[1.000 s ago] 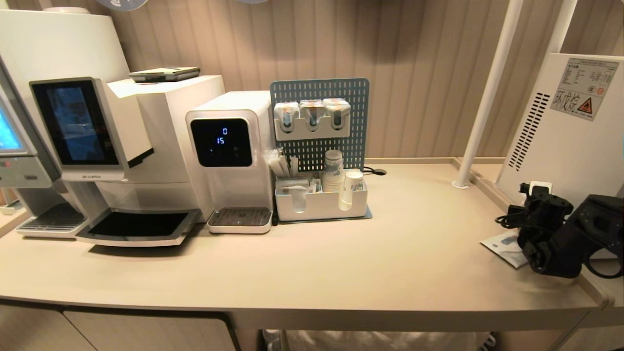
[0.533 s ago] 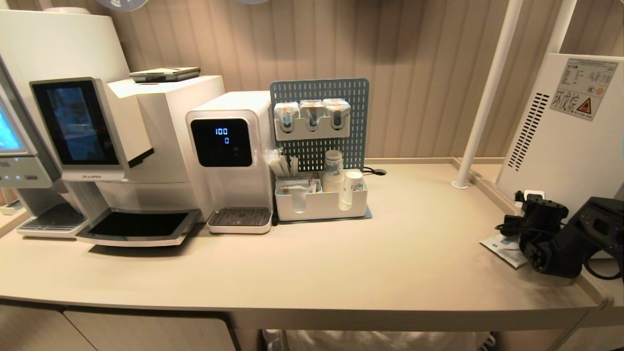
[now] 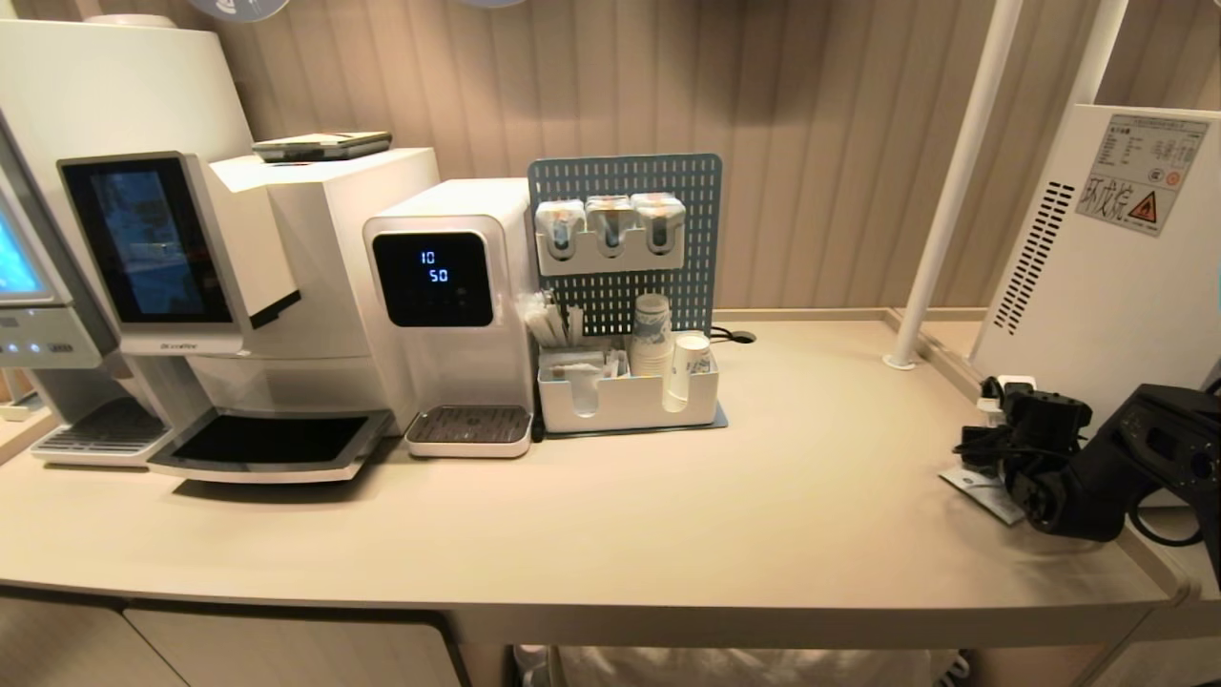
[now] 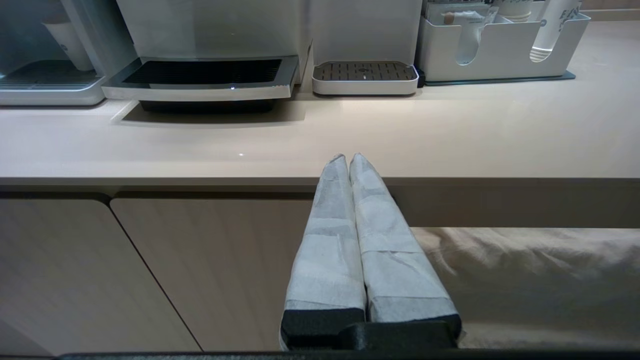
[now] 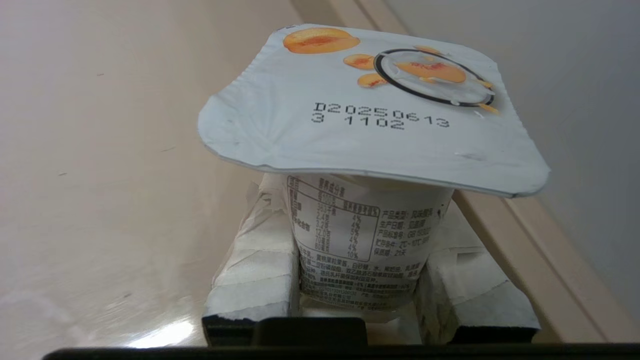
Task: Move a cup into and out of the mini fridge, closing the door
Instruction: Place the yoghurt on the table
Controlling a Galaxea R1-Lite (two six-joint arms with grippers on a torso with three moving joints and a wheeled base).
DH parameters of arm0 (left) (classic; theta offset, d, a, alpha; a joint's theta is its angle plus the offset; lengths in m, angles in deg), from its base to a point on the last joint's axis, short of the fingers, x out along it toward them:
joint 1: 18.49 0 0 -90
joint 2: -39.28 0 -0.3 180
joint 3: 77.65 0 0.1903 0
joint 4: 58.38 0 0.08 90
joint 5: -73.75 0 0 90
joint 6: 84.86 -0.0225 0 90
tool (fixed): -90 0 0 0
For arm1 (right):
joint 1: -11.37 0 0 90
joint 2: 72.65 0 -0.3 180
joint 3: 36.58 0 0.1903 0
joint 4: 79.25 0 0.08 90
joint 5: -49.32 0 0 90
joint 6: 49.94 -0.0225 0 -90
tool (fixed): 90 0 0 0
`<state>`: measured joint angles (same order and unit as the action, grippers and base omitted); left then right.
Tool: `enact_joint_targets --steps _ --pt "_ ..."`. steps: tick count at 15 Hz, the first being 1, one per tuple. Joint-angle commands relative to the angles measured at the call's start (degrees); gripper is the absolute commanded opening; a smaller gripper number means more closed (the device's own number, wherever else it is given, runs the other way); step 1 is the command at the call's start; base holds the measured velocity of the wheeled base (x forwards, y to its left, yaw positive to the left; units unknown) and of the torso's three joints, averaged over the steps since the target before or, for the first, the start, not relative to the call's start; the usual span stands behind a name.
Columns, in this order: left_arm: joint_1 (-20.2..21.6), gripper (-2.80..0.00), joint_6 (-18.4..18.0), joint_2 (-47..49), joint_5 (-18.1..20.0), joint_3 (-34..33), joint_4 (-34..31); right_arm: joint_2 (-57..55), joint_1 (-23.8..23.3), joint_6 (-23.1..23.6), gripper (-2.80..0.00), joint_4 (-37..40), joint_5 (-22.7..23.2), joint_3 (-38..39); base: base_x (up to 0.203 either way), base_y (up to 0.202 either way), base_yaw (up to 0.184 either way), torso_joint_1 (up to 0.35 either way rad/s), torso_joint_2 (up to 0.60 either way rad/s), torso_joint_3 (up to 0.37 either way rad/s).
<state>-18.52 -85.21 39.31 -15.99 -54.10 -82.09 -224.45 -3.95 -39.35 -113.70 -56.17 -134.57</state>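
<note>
Left: large white coffee machine with dark screen, then smaller white water dispenser, then blue-grey pegboard organiser with paper cups, all on the beige countertop. Left gripper parked below the counter edge, tape-wrapped fingers pressed together, nothing between them. Far right: right gripper low over the countertop beside the white boxy fridge, jaws clamped on the small white plastic yogurt cup, peach-print foil lid sealed.
</note>
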Motion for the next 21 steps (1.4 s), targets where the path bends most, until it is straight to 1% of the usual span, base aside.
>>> enact_joint_targets --steps 1,3,8,9,10,16,21 --pt "0.02 -2.80 0.00 -0.11 0.00 -0.01 -0.02 0.19 0.46 0.06 -2.80 1.55 0.90 -0.61 0.000 0.000 0.000 0.000 0.00 0.000" --pt "0.02 -2.80 0.00 -0.11 0.00 -0.01 -0.02 0.00 0.46 0.00 -2.80 4.33 0.94 -1.41 0.000 0.000 0.000 0.000 0.00 0.000" --pt "0.02 -2.80 -0.07 -0.11 0.00 -0.01 -0.02 -0.25 0.46 -0.54 -2.80 4.81 0.55 -2.37 0.000 0.000 0.000 0.000 0.00 0.000" --pt "0.02 -2.80 -0.03 -0.11 0.00 -0.01 -0.02 -0.24 0.46 -0.65 -2.15 4.62 0.48 -2.29 0.000 0.000 0.000 0.000 0.00 0.000" --pt "0.02 -2.80 -0.02 -0.11 0.00 -0.01 -0.02 -0.17 0.46 -1.02 0.00 4.11 0.53 -2.18 0.000 0.000 0.000 0.000 0.00 0.000" --pt "0.02 -2.80 -0.06 -0.11 0.00 -0.01 -0.02 0.22 0.46 -1.12 0.00 3.72 0.07 -1.00 0.000 0.000 0.000 0.000 0.00 0.000" --pt "0.02 -2.80 -0.09 -0.11 0.00 0.01 -0.02 3.42 0.54 -0.74 0.00 -0.43 0.61 7.18 0.000 0.000 0.000 0.000 0.00 0.000"
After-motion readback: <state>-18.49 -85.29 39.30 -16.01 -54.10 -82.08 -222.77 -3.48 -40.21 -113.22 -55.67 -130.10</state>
